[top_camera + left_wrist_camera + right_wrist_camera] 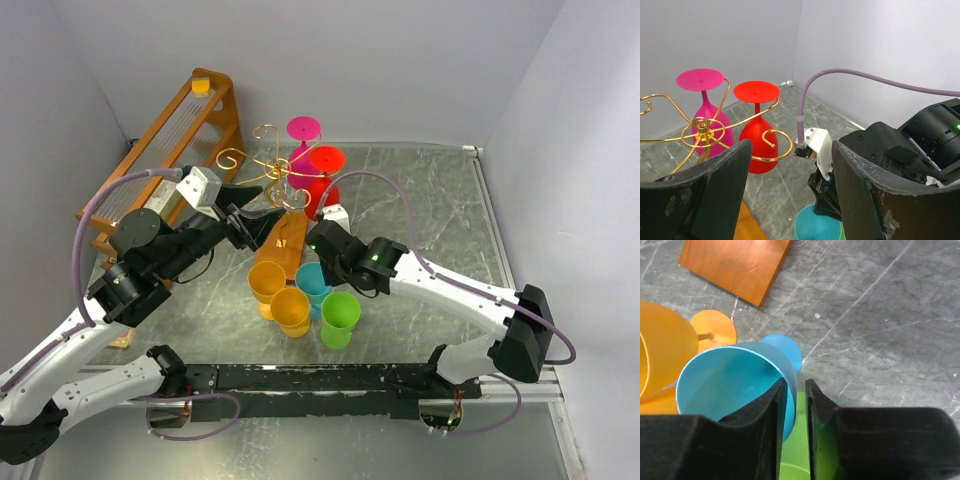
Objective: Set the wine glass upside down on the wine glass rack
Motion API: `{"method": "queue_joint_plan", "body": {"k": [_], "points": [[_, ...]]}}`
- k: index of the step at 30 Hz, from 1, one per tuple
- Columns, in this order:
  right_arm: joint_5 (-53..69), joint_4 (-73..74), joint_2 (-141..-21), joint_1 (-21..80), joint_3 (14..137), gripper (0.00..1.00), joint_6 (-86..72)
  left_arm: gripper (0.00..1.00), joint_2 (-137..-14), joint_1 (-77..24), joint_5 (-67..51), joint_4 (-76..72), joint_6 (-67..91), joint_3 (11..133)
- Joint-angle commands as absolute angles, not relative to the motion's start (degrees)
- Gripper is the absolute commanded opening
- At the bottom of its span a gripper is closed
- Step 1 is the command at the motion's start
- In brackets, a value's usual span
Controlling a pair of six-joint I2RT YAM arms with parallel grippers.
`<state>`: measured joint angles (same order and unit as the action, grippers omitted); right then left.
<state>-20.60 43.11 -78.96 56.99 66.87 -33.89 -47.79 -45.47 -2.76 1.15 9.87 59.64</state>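
Observation:
The wine glass rack [275,172] is a gold wire tree on a small wooden base [283,243]. A pink glass [305,128] and a red glass [326,160] hang upside down on it; they also show in the left wrist view, pink [705,115] and red [757,125]. My right gripper [318,266] straddles the rim of an upright blue wine glass [725,385], one finger inside the bowl and one outside, jaws nearly together [796,387]. My left gripper [790,200] is open and empty beside the rack, above its base.
Two yellow glasses [267,282] [291,310] and a green glass [340,318] stand upright around the blue one. A larger slanted orange wooden shelf rack [170,140] stands at the back left against the wall. The right arm's purple cable [865,77] arcs past the rack.

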Motion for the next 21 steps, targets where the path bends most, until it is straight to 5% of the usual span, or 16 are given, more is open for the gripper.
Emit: {"method": "queue_joint_plan", "body": {"k": [1,7,21], "points": [[-25.57,41.88,-79.79,58.05,68.85,0.18,-32.86,0.75,-47.72,-45.59,-2.47,1.2,9.67,62.01],[-26.91,42.82,-79.65,58.36,70.16,0.01,-32.17,0.75,-47.81,-45.61,-2.15,1.16,9.69,62.06],[-39.22,45.63,-68.14,58.48,68.75,0.0,-35.74,0.78,-48.07,-45.61,-1.55,0.96,10.69,61.88]]}}
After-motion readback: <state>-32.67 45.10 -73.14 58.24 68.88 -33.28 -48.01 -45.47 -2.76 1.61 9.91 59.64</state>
